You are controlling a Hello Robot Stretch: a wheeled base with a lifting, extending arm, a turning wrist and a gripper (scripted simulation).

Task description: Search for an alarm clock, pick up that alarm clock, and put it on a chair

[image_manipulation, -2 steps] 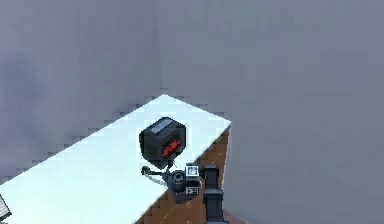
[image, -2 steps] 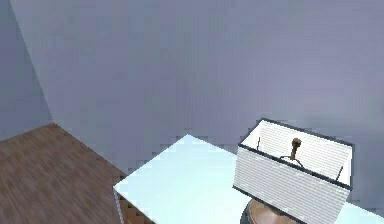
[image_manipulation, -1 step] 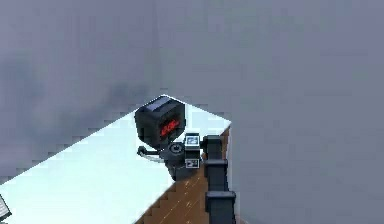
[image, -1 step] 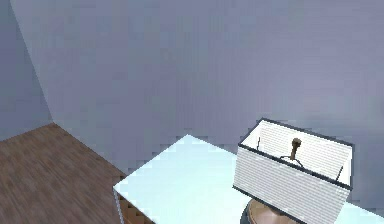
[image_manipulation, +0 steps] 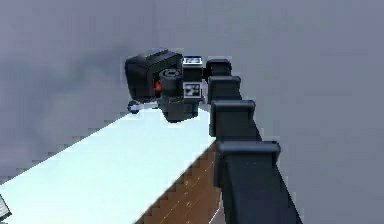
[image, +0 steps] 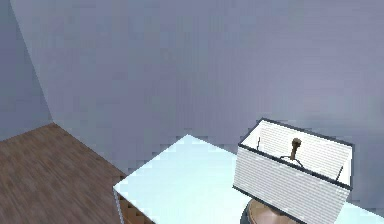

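Blue-grey walls (image: 150, 60), dark wood floor (image: 50, 170), pale table (image: 190, 180) with a square-shaded lamp (image: 290, 175)

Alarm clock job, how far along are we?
Done: the search, it seems; a dark boxy thing, likely the alarm clock, shows at the gripper by the pale table's far end. In hand: the pickup; I cannot tell whether it is held. Left: carrying it to a chair.

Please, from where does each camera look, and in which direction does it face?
Forward view: on the robot, facing ahead and down at a white table, a lamp and a grey wall.
Arm side view: on the robot's body, facing sideways across the table; arm and claw show.
Shared: likely the same table and wall.
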